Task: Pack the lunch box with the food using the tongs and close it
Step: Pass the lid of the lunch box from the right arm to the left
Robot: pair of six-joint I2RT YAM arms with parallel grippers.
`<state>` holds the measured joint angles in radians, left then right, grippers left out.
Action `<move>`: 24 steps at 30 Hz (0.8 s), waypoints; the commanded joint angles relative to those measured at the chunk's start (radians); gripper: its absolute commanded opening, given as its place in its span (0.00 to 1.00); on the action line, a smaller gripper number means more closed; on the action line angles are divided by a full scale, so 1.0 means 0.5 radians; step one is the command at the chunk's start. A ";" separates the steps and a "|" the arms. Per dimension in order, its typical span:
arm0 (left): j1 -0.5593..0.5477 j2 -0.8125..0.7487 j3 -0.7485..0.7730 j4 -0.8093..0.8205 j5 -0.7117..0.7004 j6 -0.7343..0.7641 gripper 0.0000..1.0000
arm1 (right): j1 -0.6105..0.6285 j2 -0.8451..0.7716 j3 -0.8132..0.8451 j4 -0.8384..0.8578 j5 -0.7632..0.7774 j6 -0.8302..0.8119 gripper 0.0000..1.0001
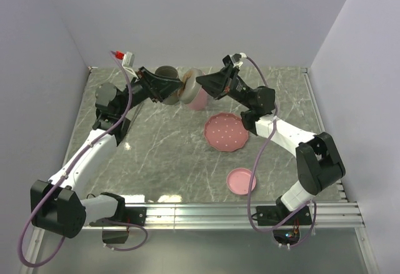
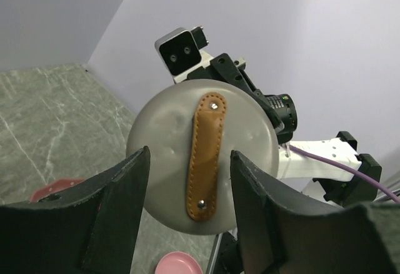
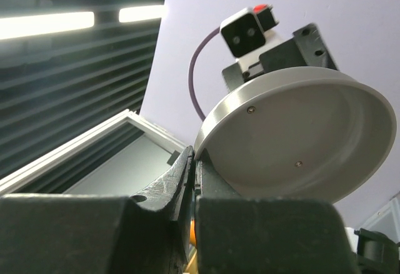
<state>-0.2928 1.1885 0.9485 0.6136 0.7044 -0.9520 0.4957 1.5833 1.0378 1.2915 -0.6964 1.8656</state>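
Top view: both arms meet at the far middle of the marble-look table point(image 1: 162, 155). The lunch box lid point(image 1: 191, 81) hangs in the air, edge-on, between left gripper point(image 1: 177, 92) and right gripper point(image 1: 201, 87); contact is too small to read here. Grey tub point(image 1: 167, 71) sits partly behind the left gripper, inside hidden. Pink cup point(image 1: 197, 103) is just below the lid, its top cut off by it. Scalloped pink plate point(image 1: 215, 133) and small pink dish point(image 1: 240, 181) lie right of centre, with bare marble between plate and left arm.

Left wrist: fingers point(image 2: 119, 211) are apart, straddling the stitched tan strap point(image 2: 209, 124) on the smooth domed lid point(image 2: 162, 136). Touching or not, can't tell.

Right wrist: right gripper point(image 3: 192, 161) is pinched tight at the rim of the lid point(image 3: 300, 142), apparently carrying it. The underside is flat, with two screws.
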 commanded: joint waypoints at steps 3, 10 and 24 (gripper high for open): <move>-0.034 0.001 0.085 0.070 0.009 0.063 0.57 | 0.049 -0.096 0.072 0.375 0.015 -0.016 0.00; -0.092 0.013 0.051 0.074 0.064 0.097 0.52 | 0.055 -0.096 0.057 0.356 0.021 -0.010 0.00; -0.099 -0.002 0.088 0.040 0.128 0.091 0.00 | 0.049 -0.129 0.069 0.093 -0.110 -0.141 0.25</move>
<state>-0.3305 1.1950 0.9489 0.6529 0.7193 -0.9291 0.5121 1.5745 1.0378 1.2900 -0.7082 1.8484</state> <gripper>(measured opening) 0.028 0.111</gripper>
